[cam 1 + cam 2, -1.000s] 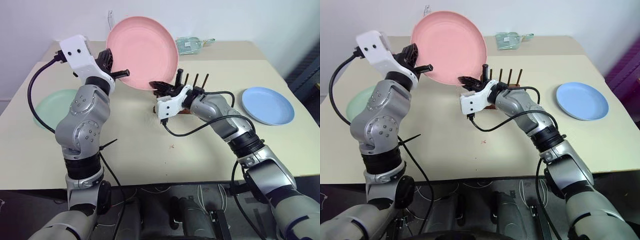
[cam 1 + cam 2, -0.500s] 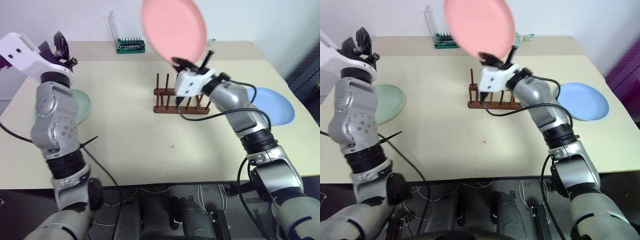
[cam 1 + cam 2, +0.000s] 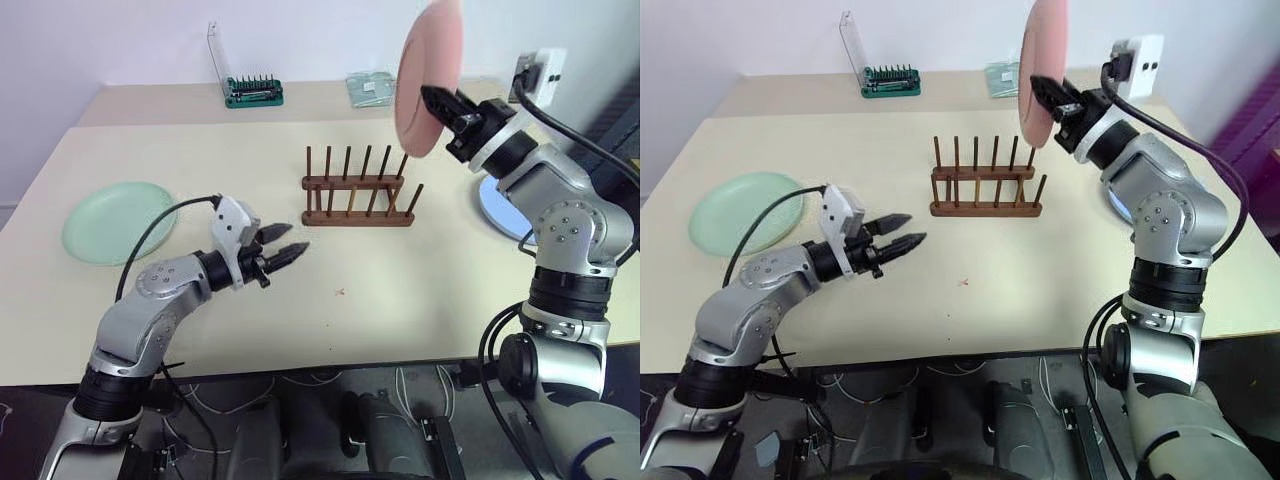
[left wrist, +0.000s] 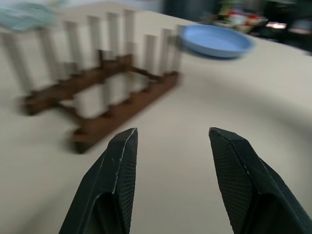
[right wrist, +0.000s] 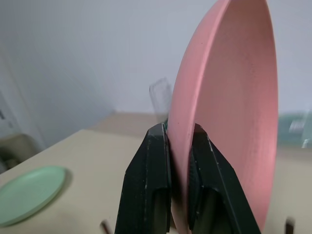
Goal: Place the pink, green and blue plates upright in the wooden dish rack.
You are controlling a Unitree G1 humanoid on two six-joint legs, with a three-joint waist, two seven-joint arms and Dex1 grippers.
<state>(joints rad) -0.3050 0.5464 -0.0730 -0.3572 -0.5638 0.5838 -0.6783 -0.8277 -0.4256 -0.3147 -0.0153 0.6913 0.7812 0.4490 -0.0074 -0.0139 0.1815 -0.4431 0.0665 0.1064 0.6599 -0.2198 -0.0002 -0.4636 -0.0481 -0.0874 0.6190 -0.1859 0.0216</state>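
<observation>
left claw [image 3: 283, 251] spread, empty, low over the bench [image 3: 330, 310] | green plate [image 3: 118, 221] flat at bench's left | rack [image 3: 358, 198] empty mid-bench | right claw [image 5: 179, 146] pinching pink plate [image 3: 428, 75] upright above rack's right end | blue plate [image 4: 216, 41] flat at right

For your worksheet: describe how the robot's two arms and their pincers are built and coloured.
Both arms are silver-grey metal with rounded, screw-dotted joints and black bands. Each wrist carries a white block with a black cable looping back. The left pincer and right pincer each have two black tapered fingers.
</observation>
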